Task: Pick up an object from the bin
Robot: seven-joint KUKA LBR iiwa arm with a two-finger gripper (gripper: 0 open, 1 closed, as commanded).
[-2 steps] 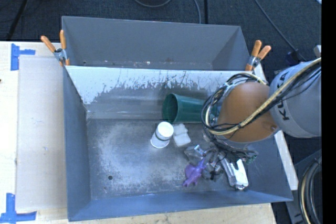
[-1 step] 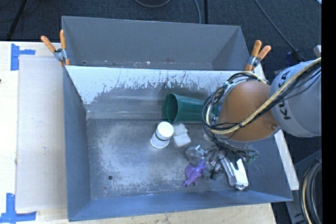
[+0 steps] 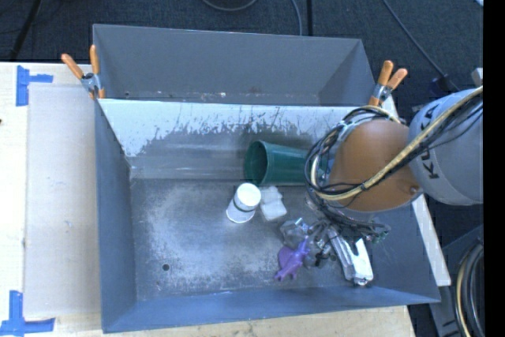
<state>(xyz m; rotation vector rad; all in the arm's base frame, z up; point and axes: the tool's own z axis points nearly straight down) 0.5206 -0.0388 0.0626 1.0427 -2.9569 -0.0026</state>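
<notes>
Toward four o'clock on the bin (image 3: 158, 249) floor, close to the right-hand wall, the gripper (image 3: 325, 239) hangs low among a small cluster of loose things. Its dark mechanism sits under the wrist, and I cannot tell whether it is open or closed, nor whether it has hold of anything.

At about seven o'clock from the gripper, just beside it, lies a purple figure (image 3: 290, 260), small and spiky, flat on the floor. At ten o'clock, touching or nearly touching the mechanism, is a clear crumpled piece (image 3: 293, 230). At four o'clock lies a silver-and-white elongated thing (image 3: 357, 264), pointing toward the near wall; whether it belongs to the robot or to the bin is unclear.

Farther out at ten o'clock rests a white lump (image 3: 274, 206), and just beside that a small bottle with a white cap (image 3: 243, 204), near the bin's middle. Above them, at eleven o'clock, a dark green cup (image 3: 272, 162) lies on its side against the far slope, mouth turned left.

Over the gripper, at one o'clock, bulges the orange cover (image 3: 371, 166) of the wrist, looped with cables (image 3: 327, 158).
</notes>
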